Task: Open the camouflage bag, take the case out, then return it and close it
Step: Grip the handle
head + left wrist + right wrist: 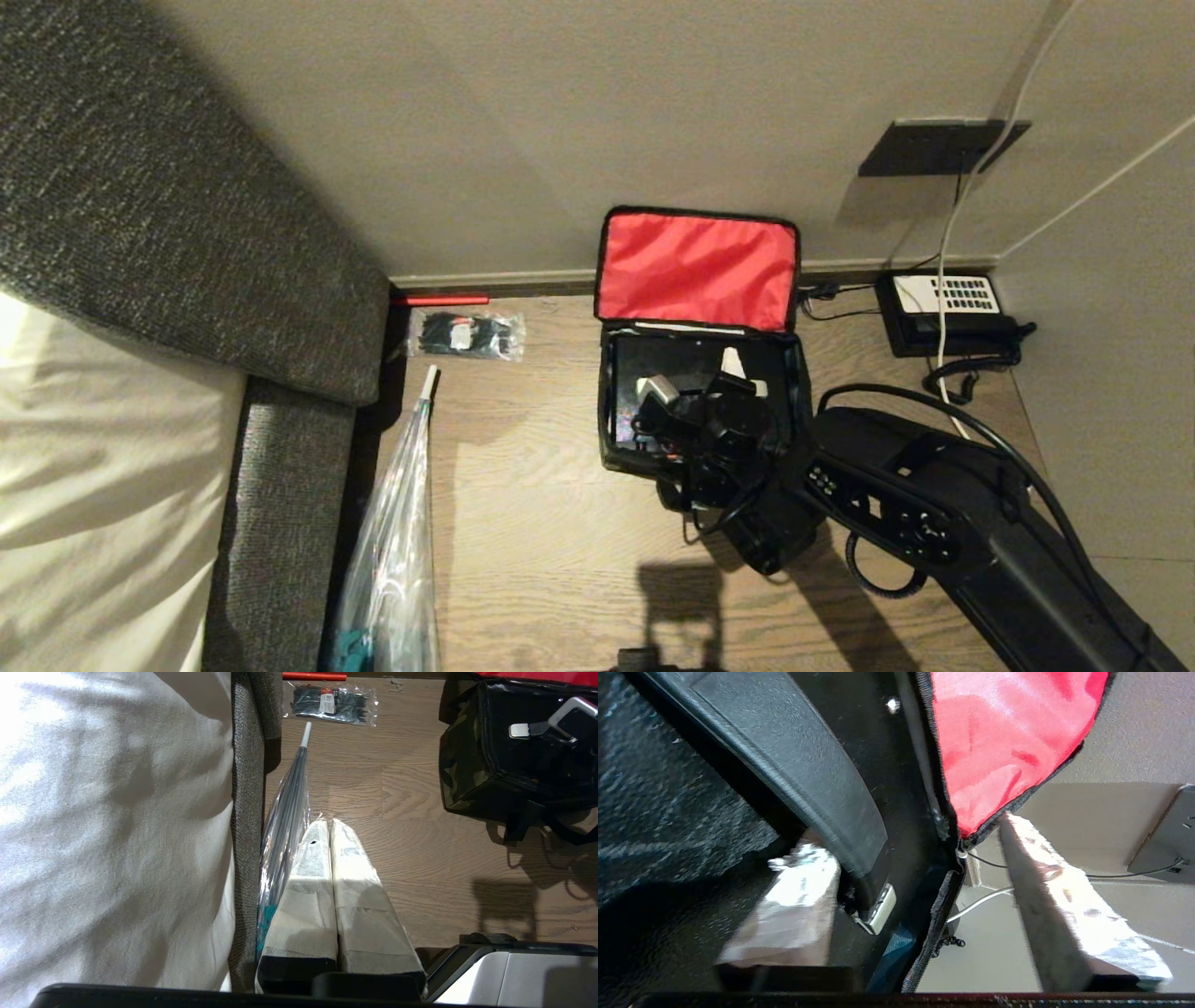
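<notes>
Left pincer (329, 833): parked low beside the sofa, its two taped fingers (355, 891) pressed together with nothing between them, pointing down toward the floor
Sofa (131, 233): grey woven fabric at far left, with a white cushion (84, 467) on it
Plastic-wrapped umbrella (401, 523): lying on the floor next to the sofa, white tip toward the wall
Packet of cable ties (467, 334): clear packet with a small red-and-white label, writing too small to read; near the wall, beside a red stick (439, 301)
Camouflage bag (611, 439): on the wooden floor (523, 523) against the wall, lid standing up and back, red lining (695, 271) facing out; camouflage side panel, black zipper edge
Case (653, 359): flat, black, lying inside the bag's open compartment
Right pincer (695, 378): arm reaches in from lower right, wrist bent down over the bag; fingers spread apart, gripping nothing, one inside the bag by the case's edge, the other over the bag's opening
Telephone (943, 308): black with white keypad, at right by the wall
</notes>
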`<state>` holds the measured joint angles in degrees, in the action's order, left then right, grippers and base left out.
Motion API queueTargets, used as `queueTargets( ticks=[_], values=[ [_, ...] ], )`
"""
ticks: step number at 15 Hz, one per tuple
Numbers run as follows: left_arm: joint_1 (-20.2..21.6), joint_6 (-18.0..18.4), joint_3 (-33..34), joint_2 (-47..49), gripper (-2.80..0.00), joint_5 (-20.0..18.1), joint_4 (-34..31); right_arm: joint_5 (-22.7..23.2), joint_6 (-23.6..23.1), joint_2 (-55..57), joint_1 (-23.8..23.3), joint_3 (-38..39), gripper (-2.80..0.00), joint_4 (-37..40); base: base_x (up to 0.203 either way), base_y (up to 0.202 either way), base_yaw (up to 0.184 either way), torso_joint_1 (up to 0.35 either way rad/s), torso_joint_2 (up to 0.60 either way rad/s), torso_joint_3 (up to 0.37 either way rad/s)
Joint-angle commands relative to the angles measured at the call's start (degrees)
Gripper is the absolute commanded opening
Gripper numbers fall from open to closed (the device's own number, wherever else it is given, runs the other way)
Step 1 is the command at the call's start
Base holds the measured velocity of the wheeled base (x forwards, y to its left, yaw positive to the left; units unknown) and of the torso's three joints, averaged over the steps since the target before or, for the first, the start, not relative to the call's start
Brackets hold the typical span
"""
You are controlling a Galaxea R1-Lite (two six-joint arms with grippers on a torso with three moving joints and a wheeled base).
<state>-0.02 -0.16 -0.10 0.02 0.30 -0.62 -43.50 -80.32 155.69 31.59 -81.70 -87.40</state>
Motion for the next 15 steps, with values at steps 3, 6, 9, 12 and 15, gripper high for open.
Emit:
queueTargets(
  ticks=[3, 6, 9, 12, 15],
  values=[
    [0.0, 0.0, 0.0, -0.1, -2.8, 0.0, 0.0, -0.3, -1.7, 1.8, -0.2, -1.0, 0.0, -0.3, 0.0, 0.0, 0.0, 0.0, 0.0, 0.0],
    [0.0, 0.0, 0.0, -0.1, -2.8, 0.0, 0.0, -0.3, -1.9, 2.4, -0.4, -2.2, 0.0, -0.3, 0.0, 0.0, 0.0, 0.0, 0.0, 0.0],
    [-0.1, 0.0, 0.0, -0.1, -2.8, 0.0, 0.0, -0.4, -1.9, 3.4, -1.0, -6.5, 0.0, -0.1, 0.0, 0.0, 0.0, 0.0, 0.0, 0.0],
    [0.0, 0.0, 0.0, -0.1, -2.8, 0.0, 0.0, -0.5, -1.9, 4.1, -1.6, -10.1, 0.0, 1.0, 0.0, 0.0, 0.0, 0.0, 0.0, 0.0],
    [0.0, 0.0, 0.0, -0.1, -2.8, 0.0, 0.0, -0.5, -1.9, 4.9, -1.9, -10.7, 0.0, 1.1, 0.0, 0.0, 0.0, 0.0, 0.0, 0.0]
  ],
)
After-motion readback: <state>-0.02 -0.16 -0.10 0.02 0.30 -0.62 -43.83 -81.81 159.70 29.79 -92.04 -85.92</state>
